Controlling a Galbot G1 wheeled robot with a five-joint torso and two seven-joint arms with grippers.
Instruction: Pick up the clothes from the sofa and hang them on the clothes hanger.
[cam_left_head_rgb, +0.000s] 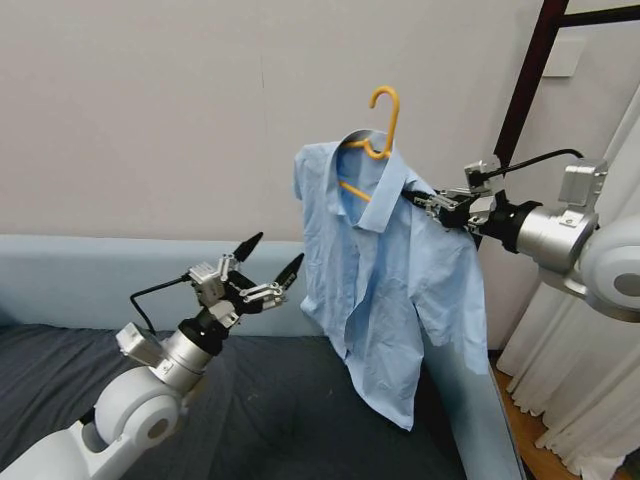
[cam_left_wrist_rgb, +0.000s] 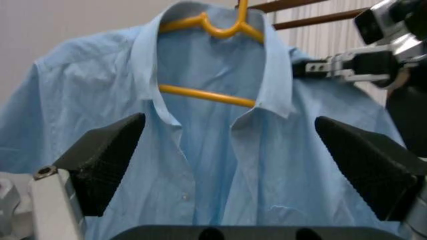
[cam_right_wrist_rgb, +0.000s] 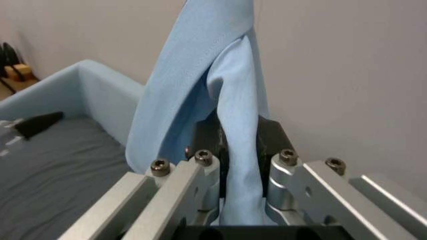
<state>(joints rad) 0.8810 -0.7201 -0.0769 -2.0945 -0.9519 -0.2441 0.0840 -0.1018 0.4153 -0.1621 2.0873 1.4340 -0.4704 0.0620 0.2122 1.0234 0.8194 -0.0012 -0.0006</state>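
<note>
Head view: a light blue shirt (cam_left_head_rgb: 390, 280) hangs on an orange hanger (cam_left_head_rgb: 383, 125), raised in the air in front of the pale wall (cam_left_head_rgb: 150, 110) above the right end of the sofa (cam_left_head_rgb: 100, 280). The right gripper (cam_left_head_rgb: 425, 203) reaches in from the right, its jaws clamped on the shirt's shoulder just beside the collar. The left gripper (cam_left_head_rgb: 268, 262) is lower, near the shirt's left edge but apart from it, its jaws spread wide.

Left wrist view: the shirt (cam_left_wrist_rgb: 200, 165) faces the camera, collar open over the hanger (cam_left_wrist_rgb: 207, 95). The left gripper (cam_left_wrist_rgb: 230, 125) frames it with both jaws apart. The right gripper (cam_left_wrist_rgb: 320, 67) pinches the far shoulder.

Right wrist view: a fold of the shirt (cam_right_wrist_rgb: 200, 75) runs down between the jaws of the right gripper (cam_right_wrist_rgb: 240, 165), which are pressed onto it, above the sofa (cam_right_wrist_rgb: 100, 85).
</note>
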